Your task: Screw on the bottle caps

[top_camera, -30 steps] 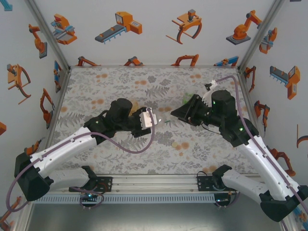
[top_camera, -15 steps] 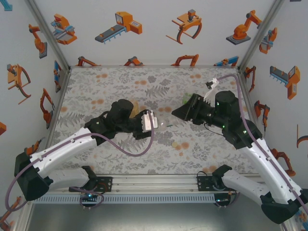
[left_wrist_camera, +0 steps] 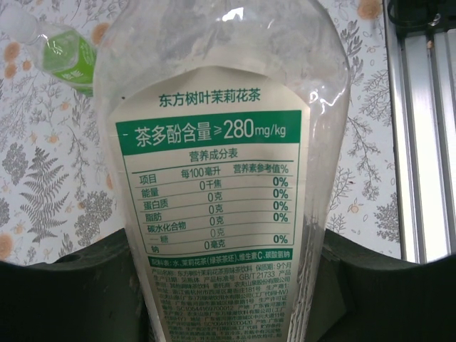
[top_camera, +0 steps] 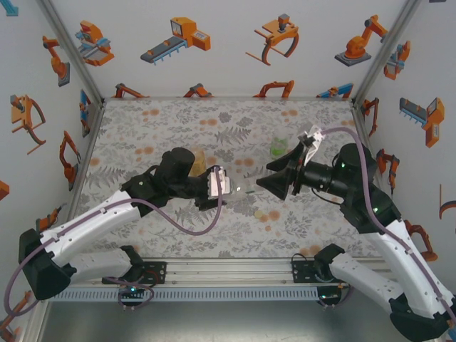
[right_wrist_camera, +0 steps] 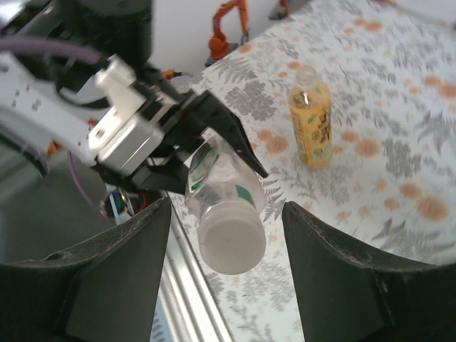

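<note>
The slim colourless bottle (right_wrist_camera: 217,189) is held in the air, lying almost horizontal between the two arms, above the front middle of the surface (top_camera: 142,128). It looks clear inside; I cannot tell if some liquid is in it. It carries a white and green label with printed text. A white cap (right_wrist_camera: 229,242) sits on its neck and faces the right wrist camera; I cannot tell how tight it sits.

The taller bottle (right_wrist_camera: 311,128) stands upright on the surface behind the left arm and has yellow-orange drink in it. The short green-tinted bottle (top_camera: 278,147) is on the surface further back, near the right arm. A small pale yellow piece (top_camera: 260,214), which looks like a cap, lies on the surface in front of the right tool.

The left arm reaches forward and bends to the right. Its wrist is turned sideways, and the left tool (top_camera: 222,187) is clamped on the body of the slim colourless bottle, one finger on each side of the label.

The right arm comes from the right side, with the elbow high and the wrist turned to the left, so the right tool (right_wrist_camera: 226,206) points along the bottle at the white cap. Its fingers (right_wrist_camera: 121,271) stand apart, one on each side of the cap, with a gap on both sides, not touching it.
</note>
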You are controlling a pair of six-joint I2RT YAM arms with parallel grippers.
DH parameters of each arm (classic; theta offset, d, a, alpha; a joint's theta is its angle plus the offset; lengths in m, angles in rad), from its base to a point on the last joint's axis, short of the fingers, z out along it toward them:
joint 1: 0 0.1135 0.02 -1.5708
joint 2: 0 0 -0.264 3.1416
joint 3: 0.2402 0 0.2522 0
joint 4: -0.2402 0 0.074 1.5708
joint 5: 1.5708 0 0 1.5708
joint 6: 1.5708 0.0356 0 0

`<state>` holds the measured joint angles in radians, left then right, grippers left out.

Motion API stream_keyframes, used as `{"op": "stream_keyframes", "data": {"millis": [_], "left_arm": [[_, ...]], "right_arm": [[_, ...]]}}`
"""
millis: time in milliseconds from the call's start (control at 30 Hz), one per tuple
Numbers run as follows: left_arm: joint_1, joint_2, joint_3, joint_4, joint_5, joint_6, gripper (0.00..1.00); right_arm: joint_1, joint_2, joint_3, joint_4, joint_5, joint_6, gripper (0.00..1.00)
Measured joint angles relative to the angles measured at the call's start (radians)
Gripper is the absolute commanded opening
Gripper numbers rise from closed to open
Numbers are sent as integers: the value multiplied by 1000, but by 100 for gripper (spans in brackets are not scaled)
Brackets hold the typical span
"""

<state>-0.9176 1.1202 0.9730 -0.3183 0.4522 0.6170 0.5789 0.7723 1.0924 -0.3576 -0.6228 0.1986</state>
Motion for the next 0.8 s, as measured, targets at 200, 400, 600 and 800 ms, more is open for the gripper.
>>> {"op": "stream_keyframes", "data": {"millis": [200,400,600,800], "left_arm": [[0,-18,0,-13,52,2,0],[-4,-24,0,-35,72,3,0],[-5,-31,0,-50,72,3,0],[-6,-35,0,-54,75,4,0]], "right_arm": [[0,-14,5,-72,-161,-342,72],[0,54,71,-210,-266,-577,63],[0,77,72,-243,-299,-646,53],[0,76,72,-245,-302,-668,45]]}}
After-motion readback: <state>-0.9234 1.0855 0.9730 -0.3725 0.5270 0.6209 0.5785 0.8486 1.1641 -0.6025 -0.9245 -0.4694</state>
